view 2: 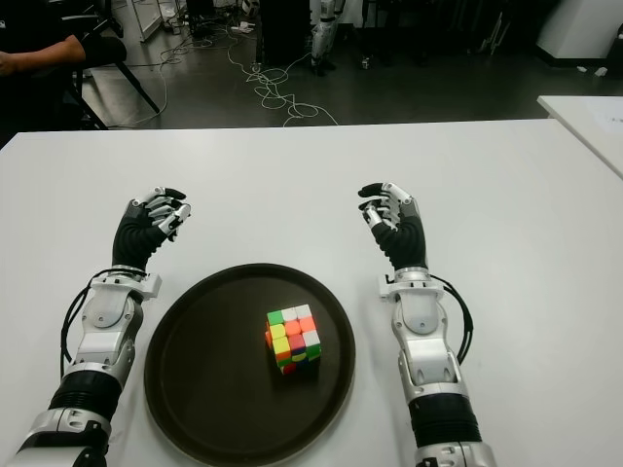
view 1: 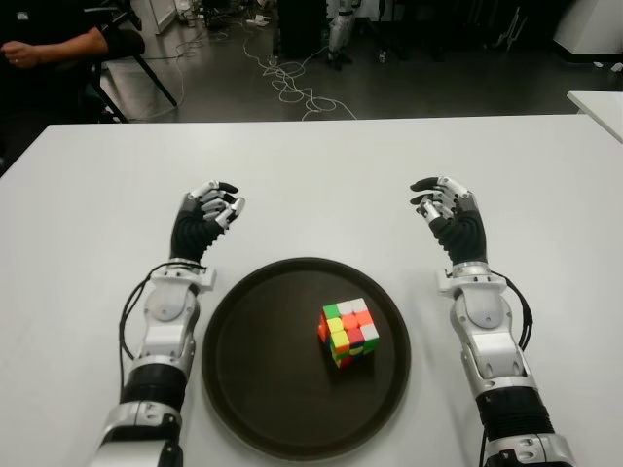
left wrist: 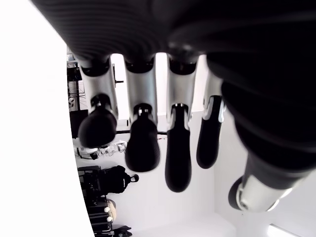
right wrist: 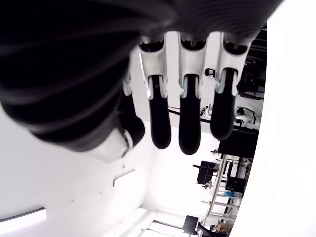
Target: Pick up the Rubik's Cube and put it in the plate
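The Rubik's Cube [view 1: 348, 333] sits inside the plate [view 1: 243, 389], right of the plate's middle, touched by neither hand. The left hand [view 1: 202, 222] shows beyond the plate's left rim and the right hand [view 1: 448, 212] beyond its right rim, each well apart from the cube, with the plate lying between the two forearms. Both hands hold nothing: in the eye views their fingers are loosely bent, and in the wrist views the left hand's fingers [left wrist: 142, 143] and the right hand's fingers [right wrist: 190, 123] hang relaxed and parted with white walls and dark lab equipment behind them.

The white surface [view 1: 321, 165] stretches bare beyond both hands up to its far edge, and there is open room to the outer side of each arm as well. The plate's near rim reaches close to the bottom of the eye views. Past the far edge lies a dark floor with loose cables [view 1: 292, 83], and a person's arm [view 1: 54, 47] shows at the upper left. The corner of a second white table [view 1: 599, 105] appears at the right.

The plate is round, dark brown, shallow, with a low raised rim and a faint sheen. The cube is a sharp-cornered block of small bright squares: green, white, yellow, orange, pink. The hands have black fingertips, silver knuckle joints and ribbed black wrists.
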Controlling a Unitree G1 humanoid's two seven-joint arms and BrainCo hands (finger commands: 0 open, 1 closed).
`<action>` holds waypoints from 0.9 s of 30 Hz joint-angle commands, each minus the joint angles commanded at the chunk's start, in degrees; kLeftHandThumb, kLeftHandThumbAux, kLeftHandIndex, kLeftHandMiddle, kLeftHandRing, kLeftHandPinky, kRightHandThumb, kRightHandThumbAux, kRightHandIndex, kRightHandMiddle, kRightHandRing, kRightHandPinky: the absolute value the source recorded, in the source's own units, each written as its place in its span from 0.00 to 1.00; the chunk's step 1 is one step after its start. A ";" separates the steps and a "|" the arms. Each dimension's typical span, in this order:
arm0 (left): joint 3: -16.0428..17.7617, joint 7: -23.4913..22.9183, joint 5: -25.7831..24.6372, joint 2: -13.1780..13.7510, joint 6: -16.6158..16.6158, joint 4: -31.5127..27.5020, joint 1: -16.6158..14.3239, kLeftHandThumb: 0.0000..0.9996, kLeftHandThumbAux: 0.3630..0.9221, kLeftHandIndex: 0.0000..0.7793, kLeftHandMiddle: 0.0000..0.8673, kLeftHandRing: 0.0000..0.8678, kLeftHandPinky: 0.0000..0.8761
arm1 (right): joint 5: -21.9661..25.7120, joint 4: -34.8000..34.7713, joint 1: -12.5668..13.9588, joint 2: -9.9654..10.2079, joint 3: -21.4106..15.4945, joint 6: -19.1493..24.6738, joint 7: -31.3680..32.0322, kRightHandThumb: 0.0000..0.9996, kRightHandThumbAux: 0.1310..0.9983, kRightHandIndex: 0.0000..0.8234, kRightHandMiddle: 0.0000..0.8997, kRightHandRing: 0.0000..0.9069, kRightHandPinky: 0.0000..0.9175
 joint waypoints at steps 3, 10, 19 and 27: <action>-0.03 0.20 0.15 -0.04 -0.06 -0.12 0.07 0.84 0.53 0.54 0.66 0.84 0.87 | -0.16 -0.10 0.06 -0.05 0.01 0.09 -0.05 0.69 0.68 0.50 0.45 0.46 0.47; -0.12 0.61 0.53 -0.10 -0.31 -0.07 0.15 0.84 0.53 0.54 0.66 0.84 0.86 | -0.45 0.07 0.15 -0.27 0.08 -0.64 -0.09 0.69 0.69 0.50 0.45 0.47 0.47; -0.18 0.22 0.31 -0.23 -0.47 0.01 -0.09 0.84 0.53 0.53 0.66 0.84 0.86 | -0.68 0.67 -0.13 -0.60 0.14 -1.16 -0.14 0.69 0.69 0.50 0.46 0.47 0.48; -0.15 0.77 0.45 -0.39 0.30 -0.12 -0.09 0.84 0.53 0.53 0.66 0.83 0.86 | -0.12 0.63 -0.01 -0.62 0.09 -0.85 0.57 0.69 0.69 0.50 0.45 0.46 0.47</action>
